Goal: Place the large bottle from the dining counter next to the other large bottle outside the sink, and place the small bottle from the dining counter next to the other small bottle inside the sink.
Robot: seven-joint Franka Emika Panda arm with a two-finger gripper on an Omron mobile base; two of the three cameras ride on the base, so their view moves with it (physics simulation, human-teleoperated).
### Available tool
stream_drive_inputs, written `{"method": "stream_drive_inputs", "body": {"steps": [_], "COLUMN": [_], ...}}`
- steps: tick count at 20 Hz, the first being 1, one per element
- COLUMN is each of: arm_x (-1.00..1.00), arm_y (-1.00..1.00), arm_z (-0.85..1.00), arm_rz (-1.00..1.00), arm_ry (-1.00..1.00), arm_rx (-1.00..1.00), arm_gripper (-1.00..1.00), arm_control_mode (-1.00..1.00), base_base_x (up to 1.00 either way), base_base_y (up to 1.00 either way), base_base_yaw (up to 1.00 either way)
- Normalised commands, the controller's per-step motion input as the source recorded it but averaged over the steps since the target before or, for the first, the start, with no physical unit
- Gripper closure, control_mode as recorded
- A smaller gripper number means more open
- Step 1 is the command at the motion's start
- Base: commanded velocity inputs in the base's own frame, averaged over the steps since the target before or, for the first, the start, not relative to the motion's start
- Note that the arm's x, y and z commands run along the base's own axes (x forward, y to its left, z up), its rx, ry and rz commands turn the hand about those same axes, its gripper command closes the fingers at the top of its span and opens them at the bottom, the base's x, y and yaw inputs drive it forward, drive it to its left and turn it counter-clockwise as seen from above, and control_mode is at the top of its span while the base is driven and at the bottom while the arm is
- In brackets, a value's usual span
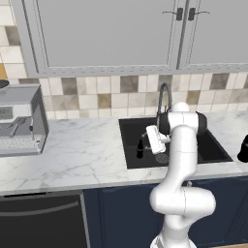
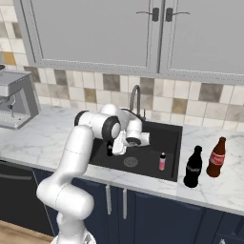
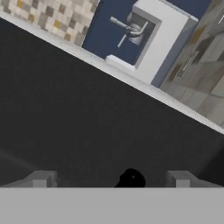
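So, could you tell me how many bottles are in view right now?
4. The small bottle stands in the sink by the gripper; the other small bottle is in the basin too; the large bottle and the other large bottle stand side by side on the counter.

Two base views flanking the sink [image 1: 213,154] — hand view inside.

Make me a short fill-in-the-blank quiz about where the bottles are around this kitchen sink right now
1. The small bottle stands inside the ____.
2. The gripper beside it has its jaws ____.
3. The large bottle stands on the counter beside the other large bottle, whose label is ____.

Missing words: sink; open; red
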Motion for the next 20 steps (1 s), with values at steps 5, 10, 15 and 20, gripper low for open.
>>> {"method": "stream_drive_inputs", "body": {"steps": [5,10,15,20], "arm_x": [0.00,-0.06,-0.03,-0.07], "arm_y": [0.00,0.04,0.07,0.08], "arm_z": [0.05,0.14,0.20,0.01], "arm_rz": [0.00,0.00,0.00,0.00], "arm_ry": [-0.04,-0.04,-0.05,-0.03], "arm_rx": [0.03,0.00,0.00,0.00], "arm_gripper": [-1.00,-1.00,-1.00,-1.00], "arm_control_mode": [-1.00,-1.00,-1.00,-1.00], "base_base_x": [0.00,0.00,0.00,0.00], "base_base_y": [0.00,0.00,0.00,0.00], "base_base_yaw": [0.00,0.00,0.00,0.00]}}
